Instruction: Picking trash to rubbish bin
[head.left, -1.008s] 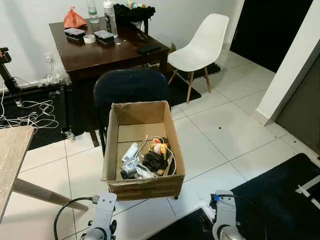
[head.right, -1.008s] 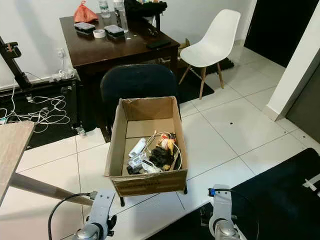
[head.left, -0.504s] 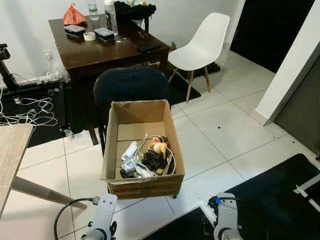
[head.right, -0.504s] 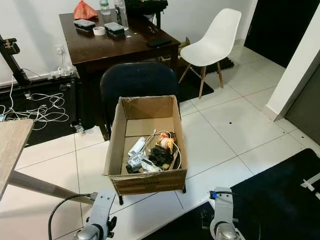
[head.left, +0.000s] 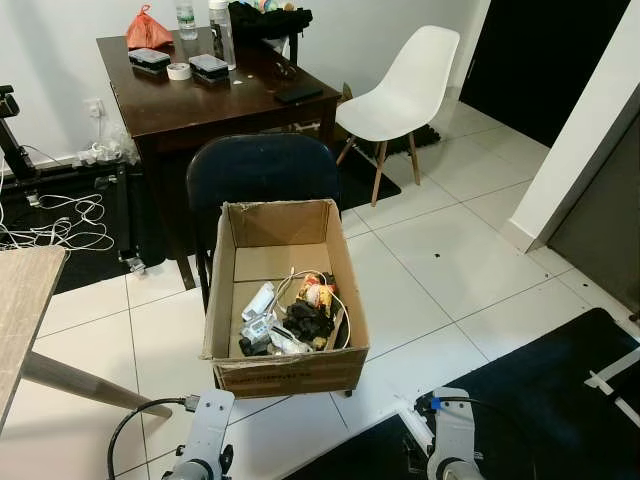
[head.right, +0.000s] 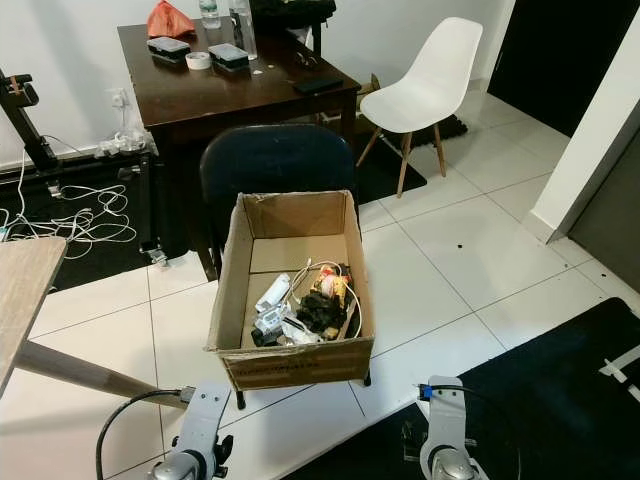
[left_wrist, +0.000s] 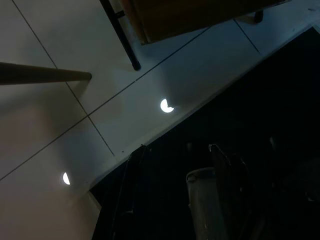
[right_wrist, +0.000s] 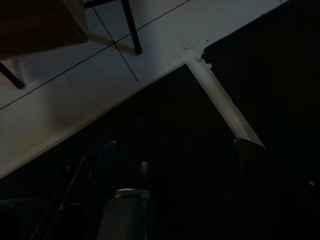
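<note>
Trash (head.left: 292, 322) fills one cardboard box (head.left: 285, 372) on one dark chair (head.left: 262, 170).

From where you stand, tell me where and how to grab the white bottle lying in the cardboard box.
Grip the white bottle across its middle, coming straight down from above. It lies on its side against the left inner wall of the open-topped cardboard box, so the walls block a sideways approach. The tangle of cables and dark trash crowds its right, so keep the gripper narrow.

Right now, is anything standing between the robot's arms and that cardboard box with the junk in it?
Nothing visible does. The cardboard box rests on the dark chair straight ahead, open-topped, with bare floor tiles before it. Both arms hang low: left arm, right arm.
</note>
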